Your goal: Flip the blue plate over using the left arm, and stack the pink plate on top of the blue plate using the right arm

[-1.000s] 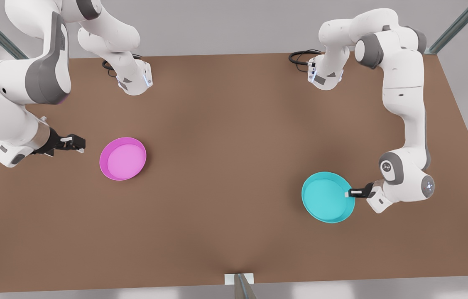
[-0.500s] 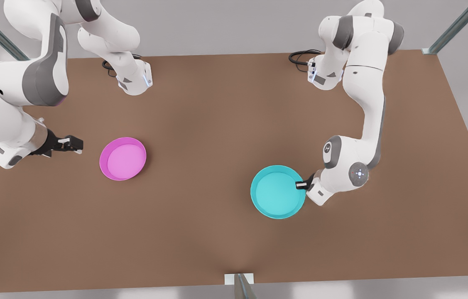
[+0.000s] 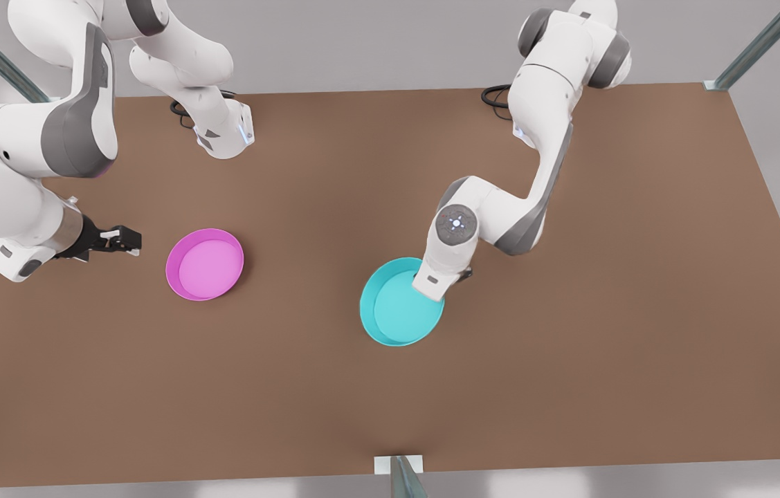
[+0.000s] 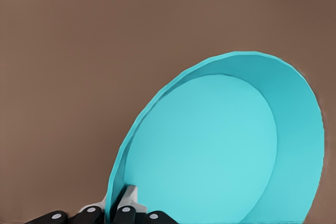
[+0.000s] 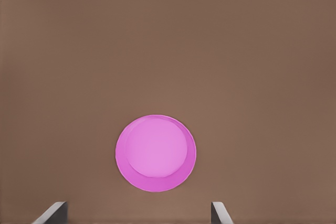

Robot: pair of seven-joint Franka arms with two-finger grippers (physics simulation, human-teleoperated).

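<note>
The left gripper (image 4: 113,214) pinches the rim of the blue plate (image 3: 400,311), which tilts above the table (image 3: 569,387) (near its middle). The pink plate (image 3: 205,264) lies flat, well apart from the blue one. Beside it hovers the right gripper (image 3: 128,241), fingers spread.

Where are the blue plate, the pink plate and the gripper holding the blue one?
blue plate (image 3: 400,311): front view, its inside floor.
pink plate (image 3: 206,266): front view, its inside floor.
left gripper (image 4: 113,211): left wrist view, between fingertips.

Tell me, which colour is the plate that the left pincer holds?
Cyan-turquoise: the blue plate, clearest in the left wrist view.
</note>
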